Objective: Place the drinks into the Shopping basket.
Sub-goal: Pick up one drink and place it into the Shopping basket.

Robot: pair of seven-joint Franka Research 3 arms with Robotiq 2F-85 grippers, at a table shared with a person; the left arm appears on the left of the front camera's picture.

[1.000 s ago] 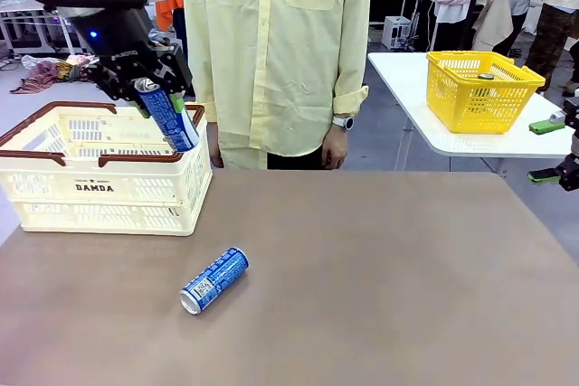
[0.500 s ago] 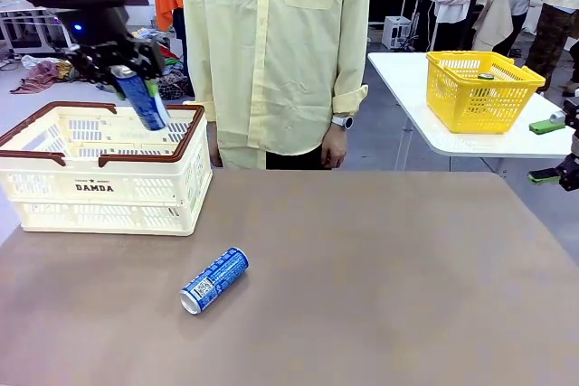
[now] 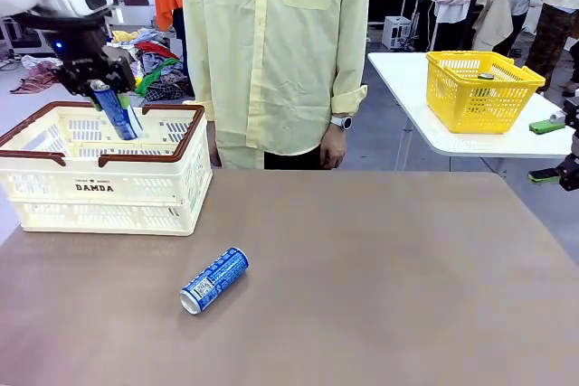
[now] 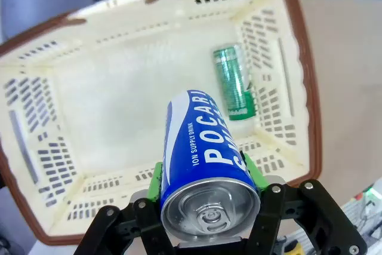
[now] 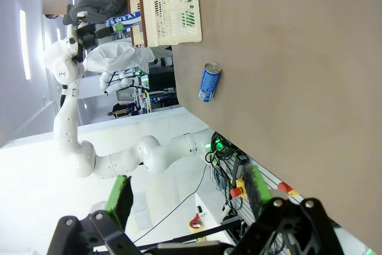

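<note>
My left gripper (image 3: 107,88) is shut on a blue can (image 3: 118,113), which hangs tilted over the inside of the cream Shopping basket (image 3: 99,187) at the table's left. In the left wrist view the green pads (image 4: 156,177) clamp the blue can (image 4: 206,147) near its silver top, above the basket floor (image 4: 119,106). A green can (image 4: 234,83) lies on that floor by one wall. A second blue can (image 3: 214,280) lies on its side on the table in front of the basket. My right gripper (image 3: 547,151) stands open at the far right edge, nothing between its fingers (image 5: 119,198).
A person in a pale yellow shirt (image 3: 276,51) stands at the far side, arms down. A yellow mesh basket (image 3: 479,88) sits on a white side table (image 3: 407,70) at the back right. The brown tabletop (image 3: 380,268) stretches bare to the right of the lying can.
My left gripper has carried the blue can leftward, from above the basket's right rim to over its middle. The lying can and right gripper have not moved.
</note>
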